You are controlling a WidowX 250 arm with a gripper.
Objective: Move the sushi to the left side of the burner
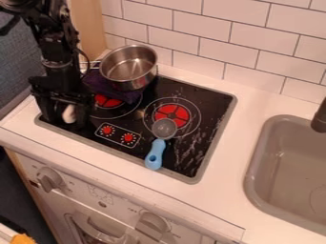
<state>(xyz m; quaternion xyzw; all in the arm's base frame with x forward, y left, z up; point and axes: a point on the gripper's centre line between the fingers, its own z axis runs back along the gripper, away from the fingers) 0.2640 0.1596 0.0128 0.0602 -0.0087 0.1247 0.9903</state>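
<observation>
The black gripper hangs low over the front left corner of the black stovetop, left of the round control marks. A small pale, whitish piece, which looks like the sushi, shows within the gripper's outline, low down. Whether it is held or rests on the stovetop I cannot tell. To the right of the gripper lies the left red burner, partly covered by a dark purple cloth.
A metal pot stands tilted at the back left, over the cloth. A ladle with a blue handle lies across the right burner toward the front edge. A grey sink is at the right, below the tiled wall.
</observation>
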